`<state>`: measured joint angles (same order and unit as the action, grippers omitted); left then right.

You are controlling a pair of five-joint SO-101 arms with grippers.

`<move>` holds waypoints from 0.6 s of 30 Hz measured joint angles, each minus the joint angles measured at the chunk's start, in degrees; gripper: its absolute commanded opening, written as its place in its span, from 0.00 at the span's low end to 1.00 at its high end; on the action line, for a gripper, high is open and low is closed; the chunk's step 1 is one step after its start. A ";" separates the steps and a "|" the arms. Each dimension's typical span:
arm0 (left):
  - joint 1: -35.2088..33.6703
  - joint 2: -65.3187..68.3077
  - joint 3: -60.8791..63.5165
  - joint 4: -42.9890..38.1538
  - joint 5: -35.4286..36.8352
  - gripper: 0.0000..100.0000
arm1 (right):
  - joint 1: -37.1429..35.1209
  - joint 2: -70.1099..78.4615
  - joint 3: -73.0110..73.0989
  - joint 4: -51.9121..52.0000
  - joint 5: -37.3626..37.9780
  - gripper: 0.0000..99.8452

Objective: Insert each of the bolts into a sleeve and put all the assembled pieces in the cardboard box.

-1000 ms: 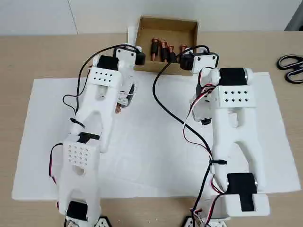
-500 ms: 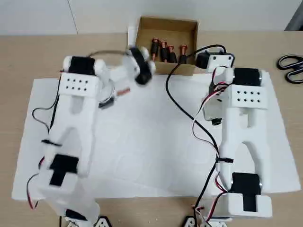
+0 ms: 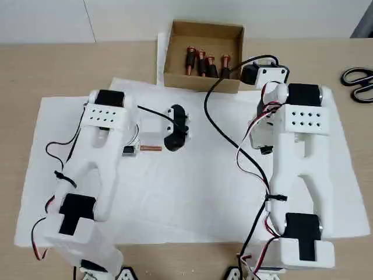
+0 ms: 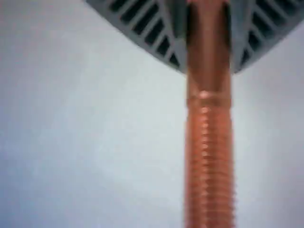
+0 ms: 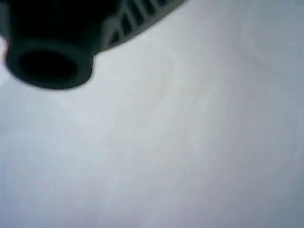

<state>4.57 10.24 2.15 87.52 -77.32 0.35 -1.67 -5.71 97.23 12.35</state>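
The bolt (image 4: 209, 142), seemingly stiff, light copper with slippery threads, juts sideways above the white paper (image 3: 192, 192), sensibly pinched at its smooth end by the left gripper (image 4: 209, 28), while the right gripper (image 5: 61, 28) clasps a black sleeve (image 5: 47, 64).

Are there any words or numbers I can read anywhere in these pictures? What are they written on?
None: no words, numbers or signs can be read anywhere.
The cardboard box is plain brown.
The white sheet is blank.
The bolt in the left gripper shows threads, no marks.
The black sleeve shows none either.
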 measured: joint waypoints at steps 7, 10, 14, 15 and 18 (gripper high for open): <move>1.05 1.32 0.88 -7.47 0.00 0.01 | 0.00 0.00 0.00 0.44 0.00 0.00; 2.37 4.57 0.88 -8.97 0.00 0.06 | 0.00 0.00 0.00 0.44 0.00 0.00; 2.73 6.15 0.88 -9.93 0.00 0.09 | 0.44 0.00 0.00 0.44 0.00 0.00; 2.73 6.15 0.88 -10.02 0.00 0.09 | 0.44 0.00 0.00 0.44 0.00 0.00; 2.73 6.15 0.88 -10.02 0.00 0.09 | 0.35 0.00 0.00 0.44 0.00 0.00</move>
<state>7.30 16.40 3.03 77.49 -77.32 0.70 -1.67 -5.71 97.67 12.35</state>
